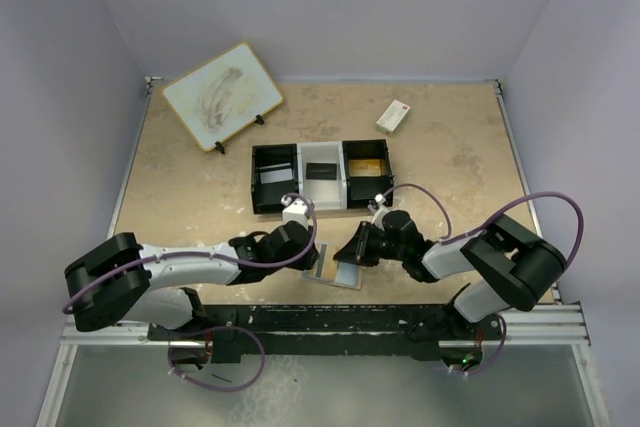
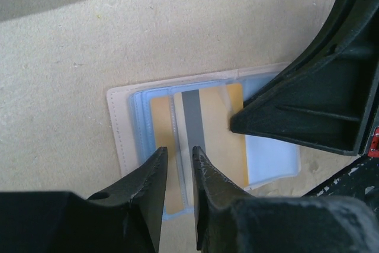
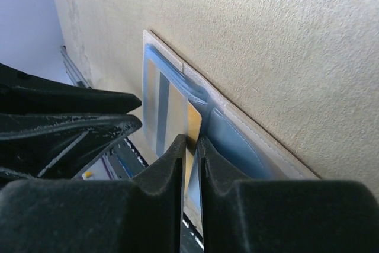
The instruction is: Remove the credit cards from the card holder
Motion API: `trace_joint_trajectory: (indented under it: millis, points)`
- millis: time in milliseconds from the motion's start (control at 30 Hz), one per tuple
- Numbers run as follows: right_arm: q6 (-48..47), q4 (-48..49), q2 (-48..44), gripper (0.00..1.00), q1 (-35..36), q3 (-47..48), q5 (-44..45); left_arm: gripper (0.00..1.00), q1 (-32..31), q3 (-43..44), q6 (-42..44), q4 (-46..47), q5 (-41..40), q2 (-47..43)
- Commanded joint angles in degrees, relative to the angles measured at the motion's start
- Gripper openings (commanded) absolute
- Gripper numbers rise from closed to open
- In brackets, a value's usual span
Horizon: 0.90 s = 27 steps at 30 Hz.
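Soft, even overhead light leaves the table (image 1: 450, 162) bright, with only weak shadows along its near edge. Both wrist views are sharp on the surface and softer closest to the lens.

Top external view: fixed high behind the arm bases, looking down and forward over the whole table (image 1: 180, 187) to the back wall; distant, with both arms seen entire. Left wrist view: set just behind the left gripper (image 2: 179, 152), aimed along its fingers steeply down at the table, very near, with the card holder (image 2: 118, 128) filling the middle. Right wrist view: set behind the right gripper (image 3: 189, 143), rolled sideways, looking at a low slant across the surface, very near. All three views share the card holder near the table's front edge; each wrist view also catches the opposite gripper's fingers.
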Motion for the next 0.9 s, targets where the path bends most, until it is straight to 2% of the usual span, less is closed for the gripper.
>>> trace_joint_trajectory:
  millis: [0,100,233,367,467,700,867]
  points:
    - [1.0,2.5,-0.2,0.13,-0.1,-0.5,-0.2,0.22,-1.5,2.8,0.7,1.5,0.3,-0.8]
    - [1.0,2.3,-0.6,0.13,-0.2,-0.7,-0.1,0.24,-3.2,3.7,1.9,2.3,0.4,0.3]
    - [1.1,2.7,-1.0,0.22,-0.2,-1.3,-1.0,0.24,-4.0,4.7,3.0,3.3,2.3,4.1]
    - [1.7,3.0,-1.6,0.24,-0.2,-1.9,-0.6,0.20,-4.3,5.1,2.0,0.1,-1.4,6.4]
    - [1.5,4.0,-1.4,0.23,-0.2,-2.2,-1.5,0.18,-4.5,4.9,1.9,-2.2,-3.3,6.1]
    - [4.9,15.0,5.8,0.23,-0.2,-3.4,-4.6,0.17,-4.7,3.5,1.4,-2.0,-4.3,4.0]
    - [6.5,21.1,10.1,0.14,-0.2,-4.2,-5.7,0.15,-4.7,3.2,1.1,-2.0,-4.2,3.7]
